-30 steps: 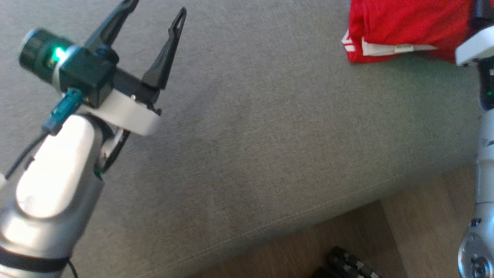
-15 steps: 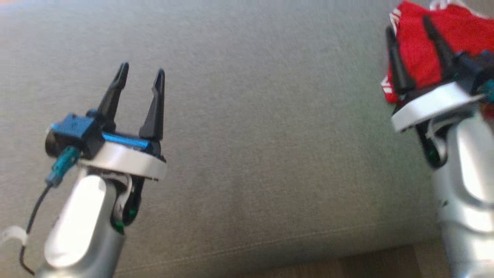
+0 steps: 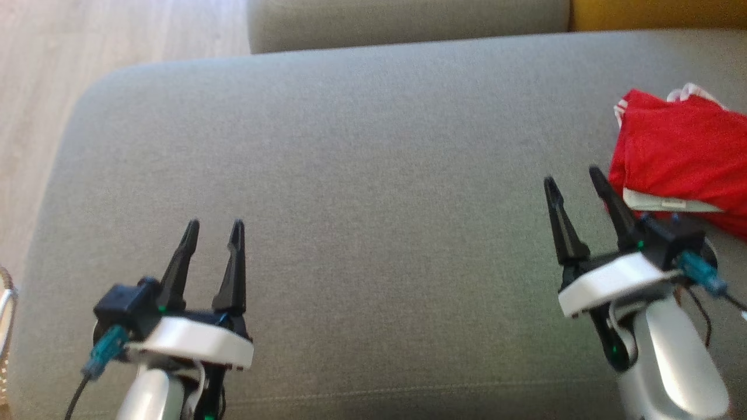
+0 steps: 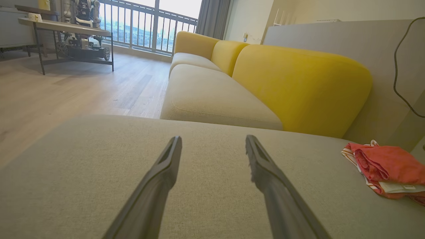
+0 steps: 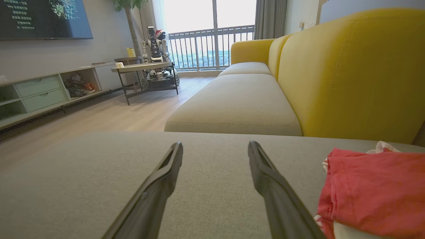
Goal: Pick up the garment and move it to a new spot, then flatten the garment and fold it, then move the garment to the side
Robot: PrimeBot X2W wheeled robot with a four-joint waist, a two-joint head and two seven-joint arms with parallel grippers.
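The garment (image 3: 683, 157) is red with white trim, folded into a compact bundle at the right edge of the grey cushion (image 3: 362, 175). It also lies at the right in the left wrist view (image 4: 386, 167) and the right wrist view (image 5: 375, 192). My right gripper (image 3: 575, 178) hovers open just left of the garment, apart from it, with nothing between its fingers. Over the near left part of the cushion, my left gripper (image 3: 214, 226) is open and empty too.
A yellow sofa (image 4: 298, 83) with beige seat cushions (image 5: 239, 99) stands beyond the grey cushion. Wooden floor (image 3: 35, 87) lies to the left. A low table with a wheeled robot (image 5: 146, 68) behind it and a TV cabinet (image 5: 40, 93) stand further off.
The head camera has tilted up, so the whole picture shifted and both grippers now sit low in view. Both stayed open. The garment lies still.
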